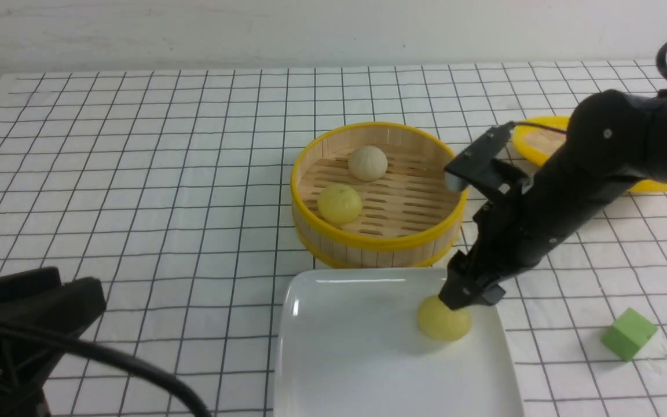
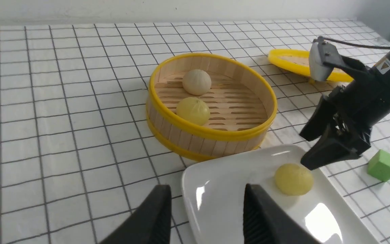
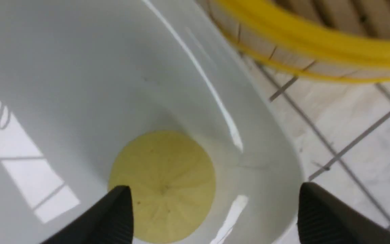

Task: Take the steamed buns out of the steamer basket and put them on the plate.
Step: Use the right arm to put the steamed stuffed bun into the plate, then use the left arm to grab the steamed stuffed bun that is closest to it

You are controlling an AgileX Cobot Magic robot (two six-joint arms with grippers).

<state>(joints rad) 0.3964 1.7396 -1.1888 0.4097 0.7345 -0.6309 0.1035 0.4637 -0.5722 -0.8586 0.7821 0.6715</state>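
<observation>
The right gripper (image 1: 461, 300), jaws wide, hovers over the yellow bun (image 1: 442, 319) lying free at two o'clock on the plate (image 1: 339, 347); next, I judge, it should lift clear and reach the steamer basket (image 1: 368, 242) at twelve for another.

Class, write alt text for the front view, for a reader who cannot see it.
The right tool reaches down to a yellow bun lying on the white plate. Behind the plate, the basket holds a second yellow bun and a beige bun. A green cube sits to the right on the gridded table.
</observation>
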